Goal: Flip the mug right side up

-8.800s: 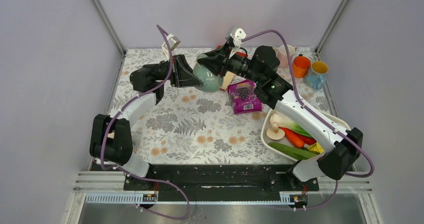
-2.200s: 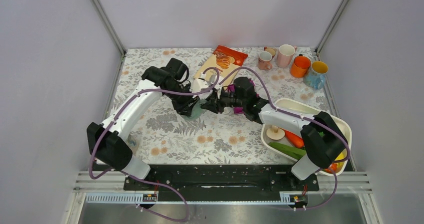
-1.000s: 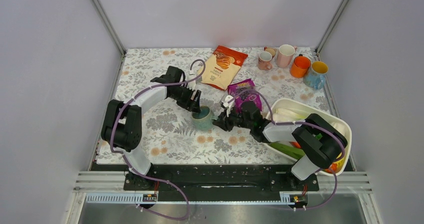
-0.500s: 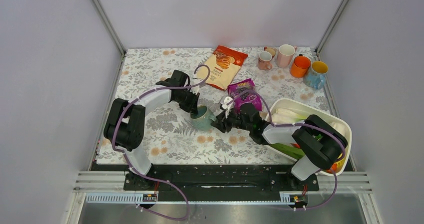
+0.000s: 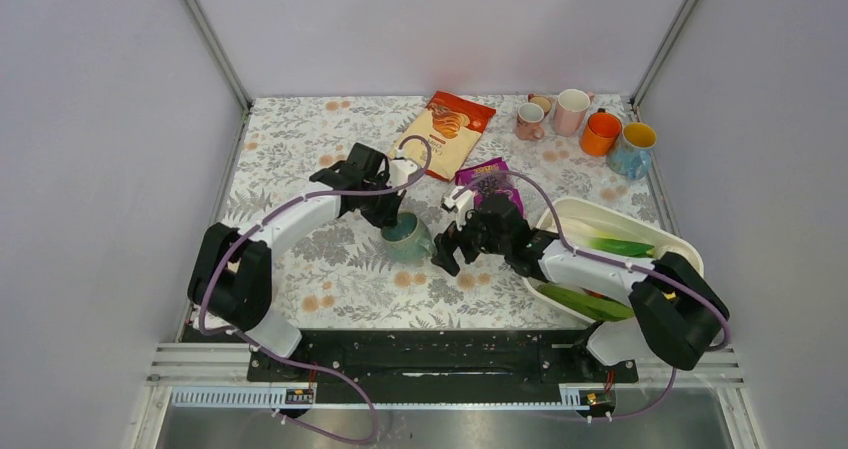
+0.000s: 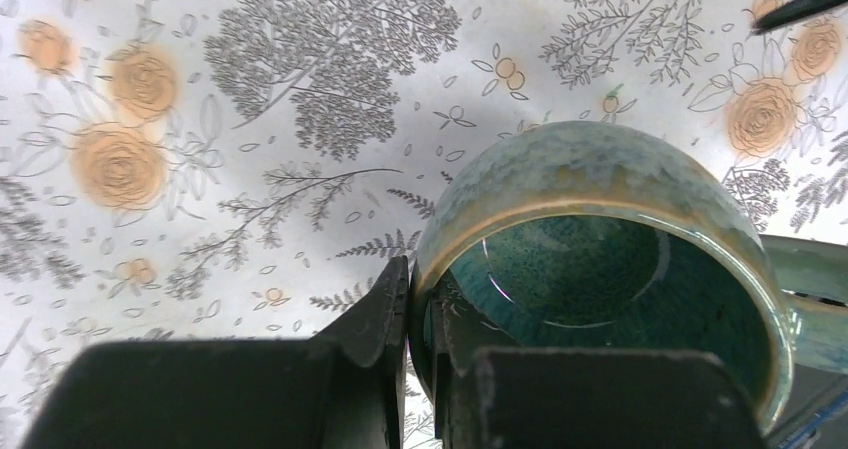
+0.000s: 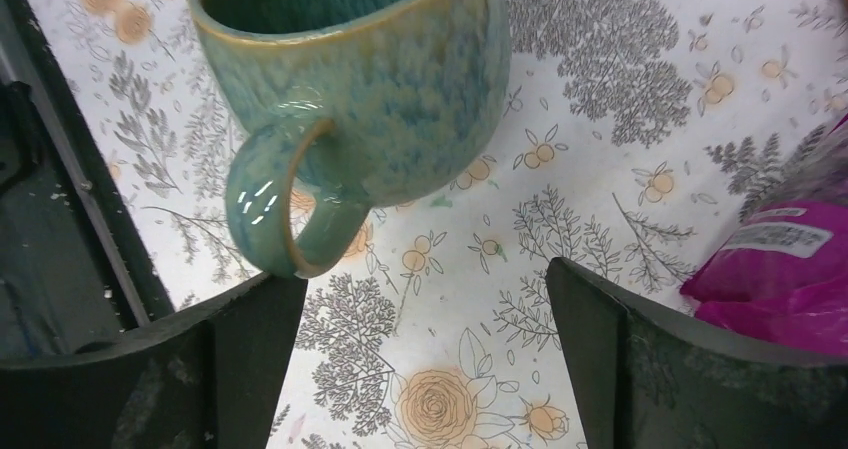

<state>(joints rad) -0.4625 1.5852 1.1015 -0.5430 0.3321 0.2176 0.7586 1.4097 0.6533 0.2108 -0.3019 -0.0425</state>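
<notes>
teal glazed mug [image 5: 405, 237] upright, left gripper [image 6: 418, 289] clamped on its far-left rim, right gripper [image 7: 425, 309] spread wide, near the handle

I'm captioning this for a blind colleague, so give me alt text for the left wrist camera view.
The left gripper pinches the near rim of a teal glazed mug, one jaw inside and one outside. The mug is mouth up and empty, its handle at the right edge, with a floral tablecloth beneath.
</notes>
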